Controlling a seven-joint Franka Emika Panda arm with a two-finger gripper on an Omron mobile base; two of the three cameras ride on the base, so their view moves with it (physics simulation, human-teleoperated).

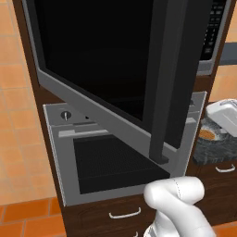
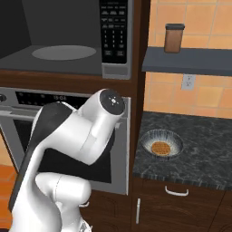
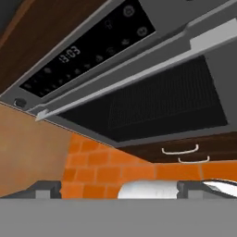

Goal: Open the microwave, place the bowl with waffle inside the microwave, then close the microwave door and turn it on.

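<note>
One microwave (image 2: 68,41) sits in the dark wood cabinet, and its one door (image 1: 106,60) stands swung wide open toward the left, the black glass panel and its vertical handle edge reaching out over the space in front of the oven (image 1: 115,157) below. With the door out of the way, the cavity is open; one round grey turntable plate (image 2: 65,52) lies on its floor, with nothing on it. One keypad strip (image 2: 113,29) of small white buttons runs down the microwave's right side.

Under the microwave is one silver oven with a dark window, a display strip (image 3: 69,55) and a horizontal bar handle (image 3: 120,78). Below it, two curved drawer pulls (image 3: 179,151) show on the wood fronts.

To the right of the cabinet, one dark speckled bench (image 2: 204,154) carries one small grey bowl (image 2: 161,144), set near the bench's left front corner and well apart from the microwave. Inside the bowl lies one tan-orange waffle (image 2: 159,147). The rest of the bench top around the bowl is bare. Above the bench, one shelf (image 2: 186,65) holds one brown jar (image 2: 174,38) with a dark lid.

The gripper (image 3: 118,190) is at about the height of the oven's top, in front of it and pointing down past it toward the floor; only the finger tips show at the edge of the hand view, set far apart with nothing between them, so it is released.
</note>
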